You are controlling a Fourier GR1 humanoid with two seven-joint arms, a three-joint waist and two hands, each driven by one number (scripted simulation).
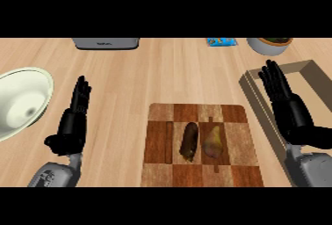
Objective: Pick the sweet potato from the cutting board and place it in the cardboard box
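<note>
The sweet potato [213, 141] lay on the cutting board [201, 173], near the board's middle and slightly toward its left half, lengthwise along the board. Just right of it on the same board lay a paler, pear-shaped item, close beside it or touching; the view did not settle what that item was or whether the two met.

The right hand [285, 103] stood to the right of the cutting board with its fingers straight and close together, holding nothing, partly over the near wall of the cardboard box [256, 99], which sat just right of the board. The left hand [74, 116] rested well to the left of the board, fingers straight and up, empty. Farther left of the board was a pale bowl [23, 101]; beyond the board's far edge, a grey appliance [107, 43], a blue packet [221, 41] and a small pot [271, 45] lined the counter's back.

By these signs the pick had not begun: the sweet potato was untouched and the box showed nothing inside. The next move appeared to call for the right hand to come left over the board and close round the dark sweet potato without catching its paler neighbour, then carry it right to the box.
</note>
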